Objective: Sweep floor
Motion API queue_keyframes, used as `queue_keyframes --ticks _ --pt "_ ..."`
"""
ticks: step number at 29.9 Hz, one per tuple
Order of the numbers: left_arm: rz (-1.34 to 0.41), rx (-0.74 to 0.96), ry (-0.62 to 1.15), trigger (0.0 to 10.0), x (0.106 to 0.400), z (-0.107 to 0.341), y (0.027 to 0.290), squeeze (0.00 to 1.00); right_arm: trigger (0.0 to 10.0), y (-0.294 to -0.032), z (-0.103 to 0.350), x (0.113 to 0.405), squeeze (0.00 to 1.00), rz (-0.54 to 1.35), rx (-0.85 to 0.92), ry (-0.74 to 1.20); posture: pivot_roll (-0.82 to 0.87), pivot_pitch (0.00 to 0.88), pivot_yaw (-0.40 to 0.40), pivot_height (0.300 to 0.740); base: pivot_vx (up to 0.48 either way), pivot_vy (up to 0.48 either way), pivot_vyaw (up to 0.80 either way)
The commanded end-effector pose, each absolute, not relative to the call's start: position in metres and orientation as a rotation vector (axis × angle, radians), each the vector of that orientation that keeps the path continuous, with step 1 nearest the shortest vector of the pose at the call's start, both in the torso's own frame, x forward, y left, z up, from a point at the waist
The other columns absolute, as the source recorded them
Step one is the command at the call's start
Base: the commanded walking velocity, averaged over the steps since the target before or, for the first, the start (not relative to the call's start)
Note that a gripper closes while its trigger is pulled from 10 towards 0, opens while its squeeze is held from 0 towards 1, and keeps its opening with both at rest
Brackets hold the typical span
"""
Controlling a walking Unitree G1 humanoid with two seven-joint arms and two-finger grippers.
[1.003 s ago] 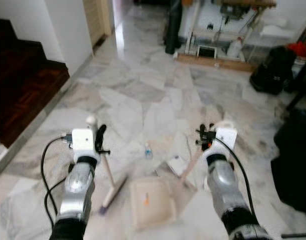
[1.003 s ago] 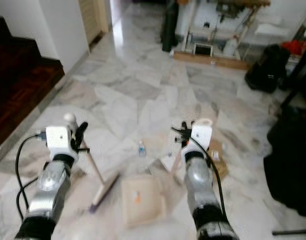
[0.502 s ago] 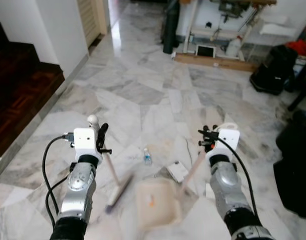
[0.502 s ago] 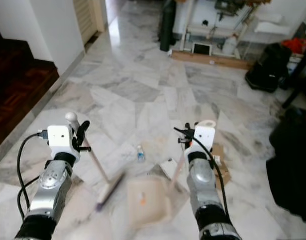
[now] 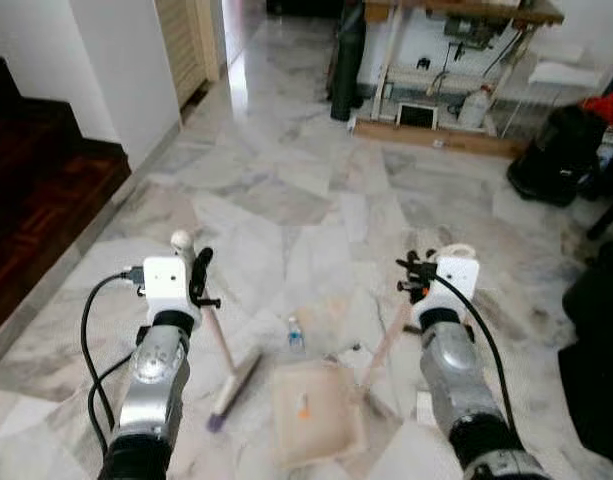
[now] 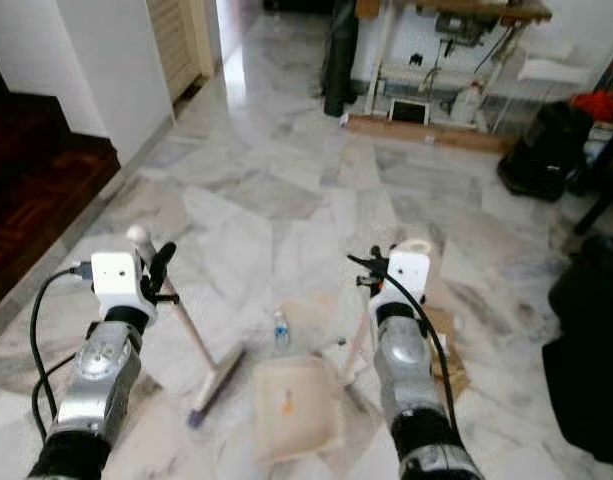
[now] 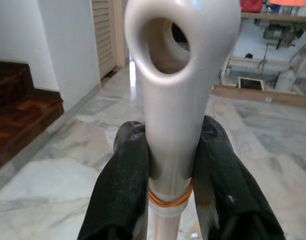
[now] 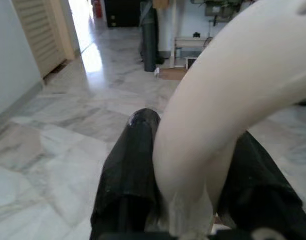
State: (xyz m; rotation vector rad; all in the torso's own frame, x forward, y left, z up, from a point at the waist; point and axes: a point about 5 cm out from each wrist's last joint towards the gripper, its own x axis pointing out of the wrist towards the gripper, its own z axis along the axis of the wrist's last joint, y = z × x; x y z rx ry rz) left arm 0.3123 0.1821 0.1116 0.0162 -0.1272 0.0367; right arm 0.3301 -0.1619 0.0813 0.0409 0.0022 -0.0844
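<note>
My left gripper is shut on the pale handle of a broom. Its handle slants down to the brush head, which rests on the marble floor. In the left wrist view both black fingers clamp the handle's looped end. My right gripper is shut on the cream handle of a dustpan. The pan lies flat on the floor between my arms with an orange scrap inside. A small clear bottle stands just beyond the pan.
Dark wooden stairs and a white wall corner are on the left. A workbench with clutter stands at the back. Black bags sit at the right and the near right edge. Brown cardboard lies by my right arm.
The camera has shifted and steadied. The dustpan and brush head still look somewhat blurred on the floor. The white card beside the pan is still in sight. Both grips are unchanged.
</note>
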Motion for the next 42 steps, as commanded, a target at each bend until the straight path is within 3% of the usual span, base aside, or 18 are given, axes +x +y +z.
queue_keyframes --ticks 1,9,19,33,42 --pt "0.031 0.036 -0.187 10.0 0.315 0.123 0.182 0.0 10.0 -0.158 0.094 0.335 0.0 -0.088 0.061 -0.057 0.0 0.063 -0.036 0.74 0.345 0.0 0.0" --pt "0.03 0.045 -0.182 10.0 0.315 0.122 0.182 0.0 10.0 -0.17 0.086 0.334 0.0 -0.169 0.02 -0.003 0.0 0.06 -0.034 0.74 0.337 0.0 0.0" --pt "0.031 0.056 -0.165 10.0 0.313 0.118 0.184 0.0 10.0 -0.199 0.074 0.329 0.0 -0.323 -0.048 0.098 -0.01 0.071 -0.035 0.74 0.0 0.0 0.0" --pt "0.045 0.077 -0.158 10.0 0.313 0.116 0.187 0.0 10.0 -0.197 0.071 0.326 0.0 -0.328 -0.065 0.111 -0.01 0.076 -0.034 0.74 0.0 0.0 0.0" --pt "0.056 0.081 -0.142 10.0 0.312 0.113 0.189 0.0 10.0 -0.216 0.056 0.317 0.0 -0.425 -0.129 0.216 -0.01 0.079 -0.035 0.74 0.0 0.0 0.0"
